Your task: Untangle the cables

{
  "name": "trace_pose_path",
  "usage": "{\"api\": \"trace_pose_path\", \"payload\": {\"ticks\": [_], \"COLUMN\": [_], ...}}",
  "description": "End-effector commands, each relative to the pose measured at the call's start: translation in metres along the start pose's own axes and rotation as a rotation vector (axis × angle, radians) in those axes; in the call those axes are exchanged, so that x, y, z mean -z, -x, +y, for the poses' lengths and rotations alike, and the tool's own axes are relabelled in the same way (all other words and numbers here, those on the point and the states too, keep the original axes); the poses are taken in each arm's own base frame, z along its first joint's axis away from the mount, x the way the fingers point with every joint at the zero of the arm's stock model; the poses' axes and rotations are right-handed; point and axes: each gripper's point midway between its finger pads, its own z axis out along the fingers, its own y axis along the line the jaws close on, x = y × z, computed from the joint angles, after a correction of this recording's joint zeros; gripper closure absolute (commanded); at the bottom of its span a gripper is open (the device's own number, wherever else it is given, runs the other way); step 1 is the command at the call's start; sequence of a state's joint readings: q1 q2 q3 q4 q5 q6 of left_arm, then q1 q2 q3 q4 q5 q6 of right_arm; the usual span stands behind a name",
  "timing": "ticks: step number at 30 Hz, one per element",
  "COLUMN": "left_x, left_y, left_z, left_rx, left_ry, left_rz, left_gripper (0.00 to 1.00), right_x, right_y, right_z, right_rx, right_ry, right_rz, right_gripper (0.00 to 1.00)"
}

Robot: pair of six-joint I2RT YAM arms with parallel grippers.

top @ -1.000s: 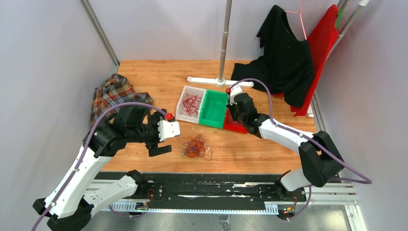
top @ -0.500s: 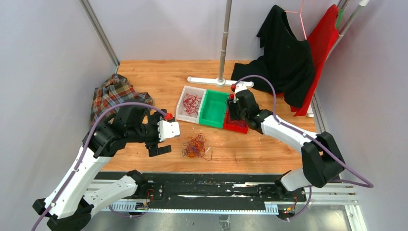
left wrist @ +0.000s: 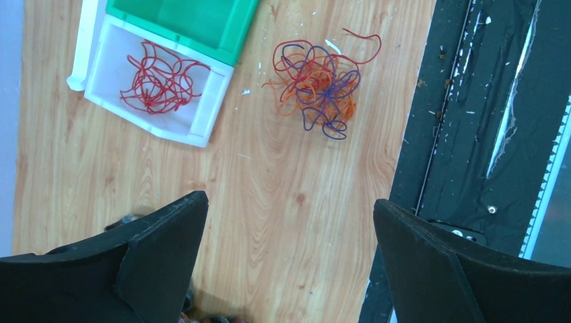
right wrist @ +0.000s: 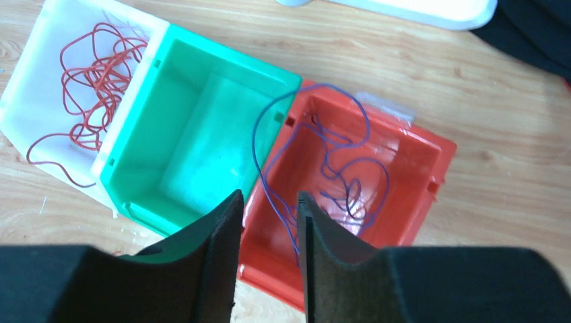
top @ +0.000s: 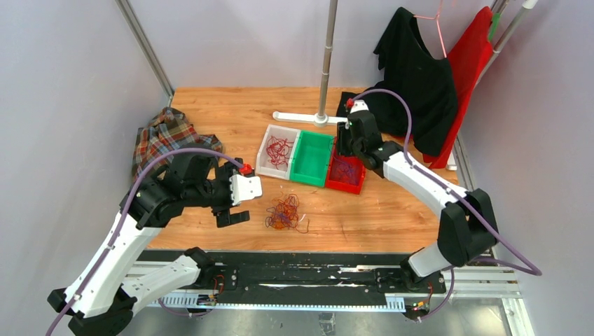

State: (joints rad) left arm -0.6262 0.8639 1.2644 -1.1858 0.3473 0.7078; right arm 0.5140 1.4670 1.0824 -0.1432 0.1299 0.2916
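The cables [top: 284, 212] are a small clump of red, orange and purple wires on the wooden table, near its front edge; they also show in the left wrist view [left wrist: 316, 87]. My left gripper [top: 242, 204] hovers left of the clump, open wide and empty [left wrist: 289, 222]. My right gripper [top: 343, 155] is above the red bin [top: 354, 183], its jaws a narrow gap apart [right wrist: 268, 208]. A purple wire [right wrist: 367, 175] lies in the red bin [right wrist: 431, 168], with one loop over the rim. Red wires [right wrist: 94, 74] lie in the white bin [top: 266, 150].
A green bin [top: 312, 157] stands between the white and red bins. A plaid cloth [top: 164, 136] lies at the left. A pole stand's white base [top: 308, 117] is behind the bins. Black [top: 413, 84] and red [top: 469, 63] garments hang at the back right.
My right gripper has risen and moved back from the front of the red bin toward its far side. The purple wire stays in the bin. The left arm has not moved.
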Motion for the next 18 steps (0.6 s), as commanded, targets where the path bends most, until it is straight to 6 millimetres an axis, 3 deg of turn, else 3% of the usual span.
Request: {"api": "trace_pose_path", "payload": {"ticks": [1, 5, 9, 14, 18], "left_x": [0.005, 0.004, 0.004, 0.005, 0.002], "left_y": [0.009, 0.006, 0.004, 0.004, 0.003], "left_z": [0.003, 0.004, 0.005, 0.005, 0.005], "left_rx": [-0.016, -0.011, -0.012, -0.024, -0.021], "left_ry": [0.006, 0.012, 0.019, 0.02, 0.009], "left_rz": [-0.017, -0.004, 0.005, 0.005, 0.01], "left_gripper": [0.02, 0.02, 0.02, 0.02, 0.02], "right_x": [-0.021, -0.045, -0.063, -0.068, -0.065], "right_y": [-0.006, -0.029, -0.053, -0.081, -0.079], "right_z": [0.005, -0.007, -0.024, -0.04, -0.043], "right_rx": [-0.017, -0.035, -0.063, -0.025, -0.011], "right_ry": [0.007, -0.045, -0.075, -0.132, -0.15], "right_rz": [0.072, 0.146, 0.228, 0.302, 0.295], "right_gripper": [0.68, 0.74, 0.86, 0.95, 0.97]}}
